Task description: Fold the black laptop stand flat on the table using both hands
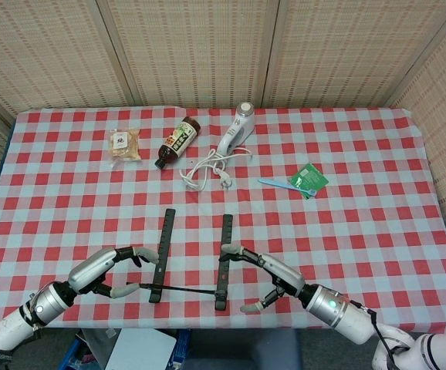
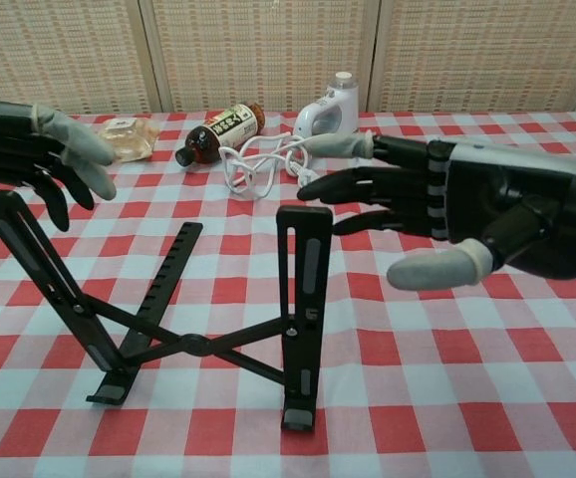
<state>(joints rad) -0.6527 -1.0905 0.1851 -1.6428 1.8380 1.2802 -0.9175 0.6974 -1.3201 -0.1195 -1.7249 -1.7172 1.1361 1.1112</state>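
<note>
The black laptop stand (image 2: 303, 299) stands unfolded near the table's front edge, its two slotted rails (image 1: 223, 258) raised and joined by crossed bars (image 2: 193, 344). My left hand (image 2: 39, 149) hovers over the top of the left rail (image 2: 29, 259), fingers spread and holding nothing. Just above and to the right of the right rail's top is my right hand (image 2: 447, 214), also spread and empty. In the head view the left hand (image 1: 111, 271) lies left of the stand and the right hand (image 1: 265, 276) right of it.
Further back on the checked cloth lie a brown bottle (image 1: 178, 141), a snack packet (image 1: 124, 144), a white handheld device (image 1: 234, 132) with its coiled cord (image 1: 207, 169), a blue toothbrush (image 1: 281, 183) and a green packet (image 1: 309, 177).
</note>
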